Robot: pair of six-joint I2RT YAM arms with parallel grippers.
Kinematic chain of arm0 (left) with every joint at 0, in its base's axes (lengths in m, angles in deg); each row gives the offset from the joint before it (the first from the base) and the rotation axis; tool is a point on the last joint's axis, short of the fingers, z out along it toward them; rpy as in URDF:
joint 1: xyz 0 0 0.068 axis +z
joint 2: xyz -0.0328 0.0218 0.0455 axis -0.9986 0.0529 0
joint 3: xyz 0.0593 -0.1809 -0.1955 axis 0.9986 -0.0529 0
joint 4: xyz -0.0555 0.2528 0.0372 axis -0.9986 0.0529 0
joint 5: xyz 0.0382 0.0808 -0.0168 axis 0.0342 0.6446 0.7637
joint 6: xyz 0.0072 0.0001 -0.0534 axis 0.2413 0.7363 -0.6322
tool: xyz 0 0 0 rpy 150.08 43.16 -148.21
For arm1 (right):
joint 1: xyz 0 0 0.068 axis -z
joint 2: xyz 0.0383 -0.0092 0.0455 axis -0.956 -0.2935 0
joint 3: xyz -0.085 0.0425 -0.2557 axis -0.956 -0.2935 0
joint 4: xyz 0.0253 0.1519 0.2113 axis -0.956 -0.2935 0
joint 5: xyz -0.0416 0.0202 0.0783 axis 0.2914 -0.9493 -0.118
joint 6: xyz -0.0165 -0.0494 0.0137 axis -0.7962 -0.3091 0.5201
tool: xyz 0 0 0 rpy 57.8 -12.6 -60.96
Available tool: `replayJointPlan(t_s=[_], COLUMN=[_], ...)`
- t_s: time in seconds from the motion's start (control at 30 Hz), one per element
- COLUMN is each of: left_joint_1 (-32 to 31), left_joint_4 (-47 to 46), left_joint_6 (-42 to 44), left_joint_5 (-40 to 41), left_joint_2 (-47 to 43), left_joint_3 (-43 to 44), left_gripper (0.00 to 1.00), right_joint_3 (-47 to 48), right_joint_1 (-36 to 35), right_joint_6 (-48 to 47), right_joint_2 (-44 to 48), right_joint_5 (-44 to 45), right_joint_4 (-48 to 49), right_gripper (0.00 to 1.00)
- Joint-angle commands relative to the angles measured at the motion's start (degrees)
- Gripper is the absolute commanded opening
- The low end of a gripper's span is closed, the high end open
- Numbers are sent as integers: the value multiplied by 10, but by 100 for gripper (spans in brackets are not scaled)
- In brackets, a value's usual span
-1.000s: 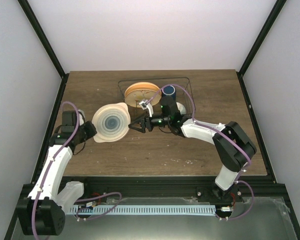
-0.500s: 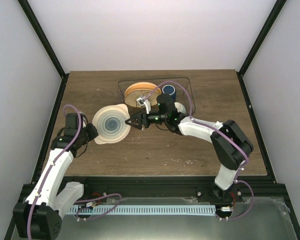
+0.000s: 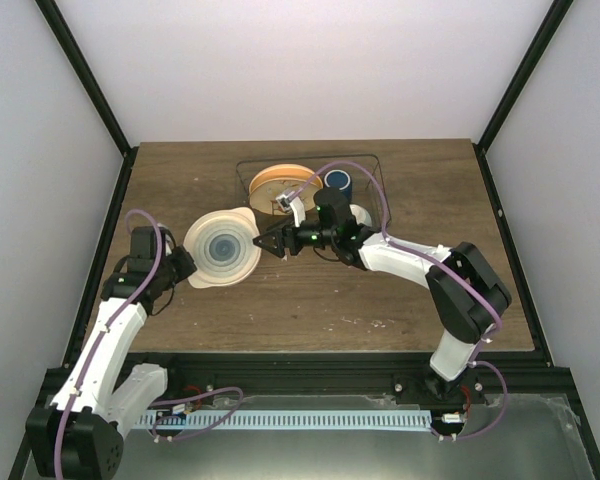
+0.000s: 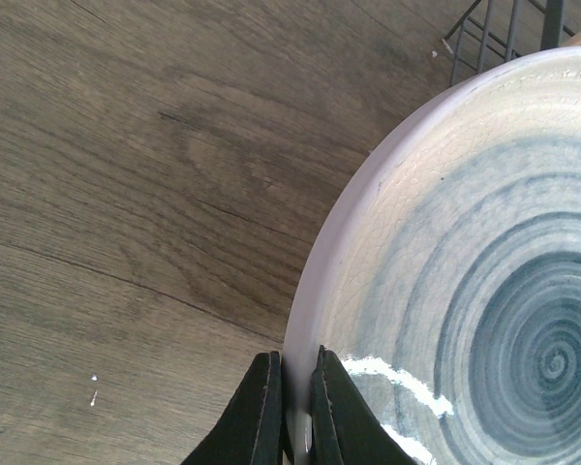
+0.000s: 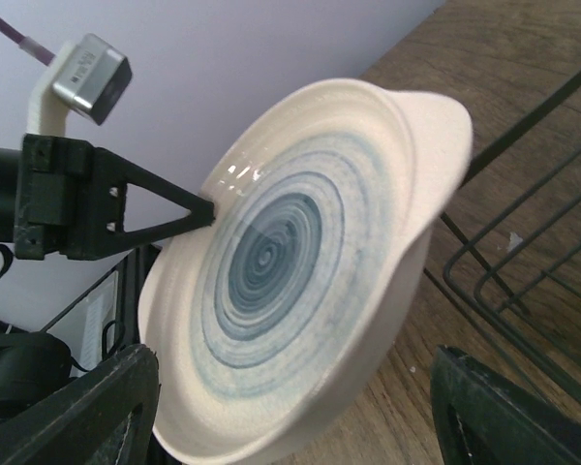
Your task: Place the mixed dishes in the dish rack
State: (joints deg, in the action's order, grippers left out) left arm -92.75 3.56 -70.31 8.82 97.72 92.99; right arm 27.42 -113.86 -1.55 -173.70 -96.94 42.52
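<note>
Left gripper (image 4: 292,426): fingers (image 4: 257,417) pressed together on the rim of the cream plate (image 4: 465,291), one finger on the underside and one on the glazed face, with only the rim's thickness between them. From this tool the plate spreads ahead and to the right, its blue-grey rings in full view. The wooden table (image 4: 126,194) lies to the tool's left. Right gripper (image 5: 295,387): jaws wide apart, one dark finger at each lower corner of the wrist view, holding nothing. The plate stands tilted directly in front of it, face toward the wrist camera, with its lower rim dipping into the gap between the fingers. Contact with either finger cannot be told. The left gripper's tips meet the plate at the far rim, opposite this tool. Whether the plate's lower edge touches the table I cannot tell. Dish rack (image 3: 370,165) sits just behind the right gripper, at the far side of the table. The orange plate (image 3: 278,183) stands in its left part and the dark blue mug (image 3: 338,181) further right, both just beyond the right wrist.
</note>
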Motion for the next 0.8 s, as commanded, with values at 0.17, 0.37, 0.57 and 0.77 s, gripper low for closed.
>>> replayJointPlan(t_s=[0.17,0.37,0.57,0.77], left_joint_1=[-3,-5,-23,-46], left_joint_4=[-53,-60,-80,-97], left_joint_6=[-26,-34,-46,-55], left_joint_5=[-36,-46,-39,-19], left_joint_2=[-46,-52,-44,-32], left_joint_3=[36,29,13,3], left_gripper=[0,0,0,0], right_joint_3=[23,32,53,73], right_joint_1=[-5,-5,-15,-25], right_joint_6=[15,38,54,53], right_joint_2=[-28,-57,-82,-94], right_joint_5=[-4,-26,-38,-40], right_joint_4=[18,44,65,61], right_gripper=[77,77,74,62])
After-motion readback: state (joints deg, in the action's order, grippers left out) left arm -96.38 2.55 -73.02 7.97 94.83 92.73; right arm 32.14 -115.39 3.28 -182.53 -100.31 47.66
